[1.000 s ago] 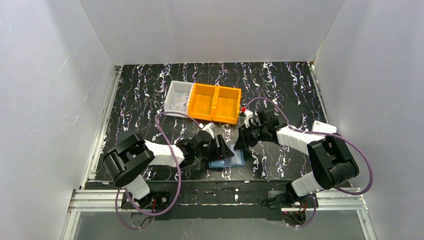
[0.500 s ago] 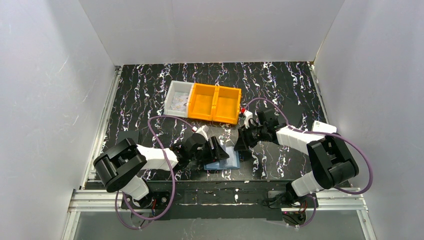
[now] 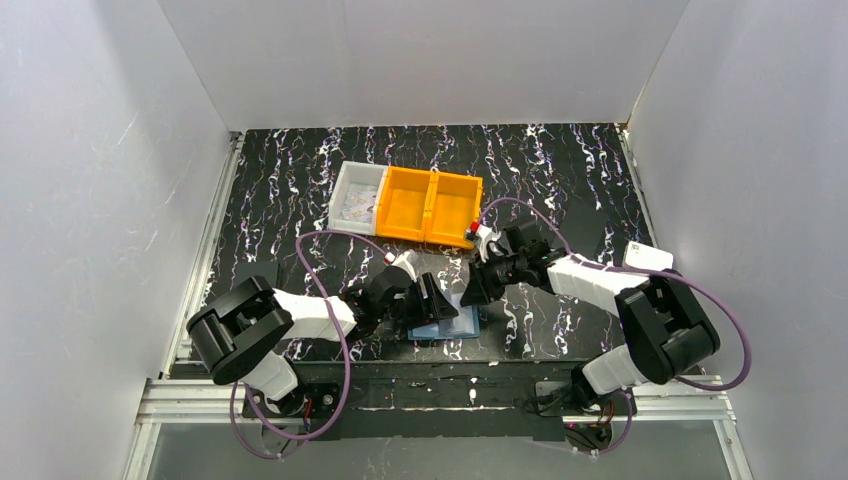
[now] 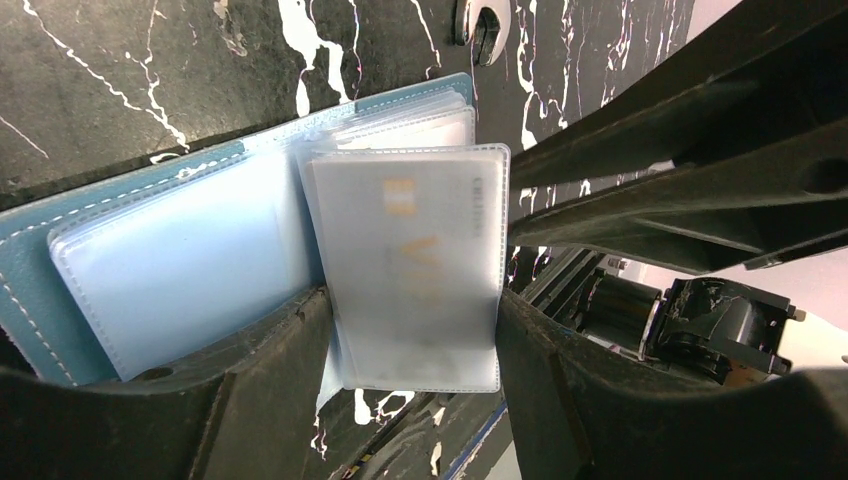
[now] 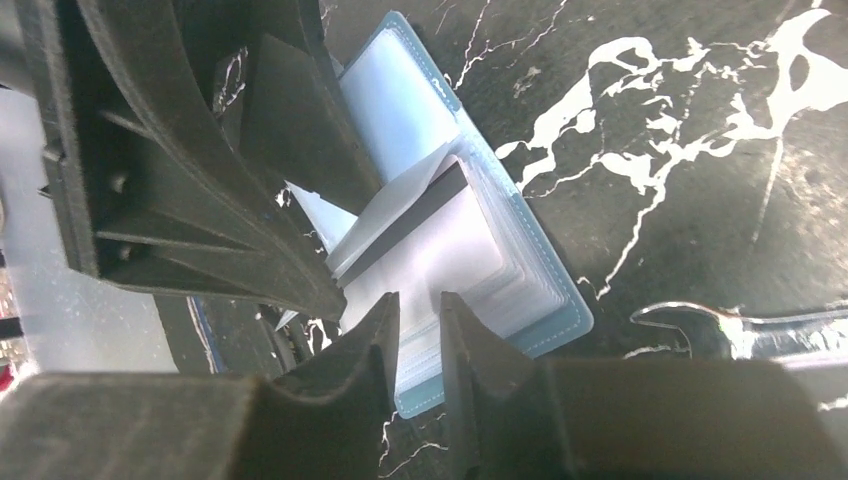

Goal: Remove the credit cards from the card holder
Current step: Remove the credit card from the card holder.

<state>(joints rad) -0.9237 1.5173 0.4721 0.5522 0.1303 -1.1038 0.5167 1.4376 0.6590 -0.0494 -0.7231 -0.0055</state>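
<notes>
The card holder (image 3: pixel 452 328) lies open on the bench (image 3: pixel 560 170) at mid near edge, with the left pincer (image 4: pixel 412 310) clamped across a raised sleeved credit card (image 4: pixel 415 240) and the right pincer (image 5: pixel 420 325) nearly closed above the holder, its grip indeterminable.

On the card (image 4: pixel 415 270), faint orange letters are seen in the left wrist view, of which only "VI" can be made out with any confidence. A line of small print near its upper right corner is too blurred to be read. No other text is legible elsewhere.
</notes>
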